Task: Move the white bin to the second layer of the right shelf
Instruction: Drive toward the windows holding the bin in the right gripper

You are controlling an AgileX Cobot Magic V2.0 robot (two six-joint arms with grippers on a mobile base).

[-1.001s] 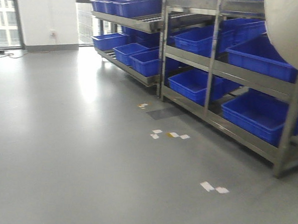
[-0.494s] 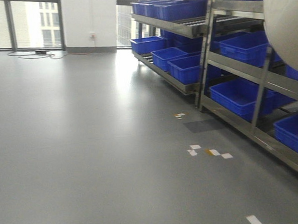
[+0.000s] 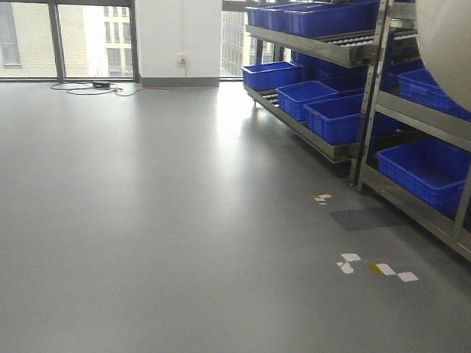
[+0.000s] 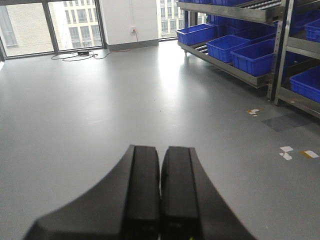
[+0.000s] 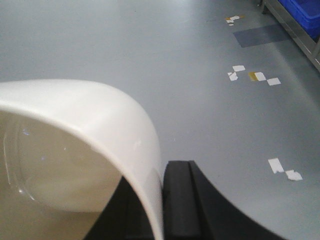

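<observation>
Right wrist view: your right gripper [image 5: 159, 210] is clamped on the wall of the white bin [image 5: 95, 125], which is carried in the air above the floor [image 5: 150, 45].

Closest to you, the jaws pinch one wall just below the rim, one finger inside and one outside; that looks like the only grip a tub without handles allows. The left gripper [image 4: 160, 195] is closed on nothing, probably kept out of the way because one arm does the carrying. In the front view the bin's rounded underside fills the upper right corner, likely held up to clear the rack. Further out, tape marks [image 3: 377, 268] lie on the floor. Beyond them is the right shelf [image 3: 428, 115], well apart from the bin, its levels holding blue crates [image 3: 333, 114]. I judge the base needs to close in before you place the bin.
</observation>
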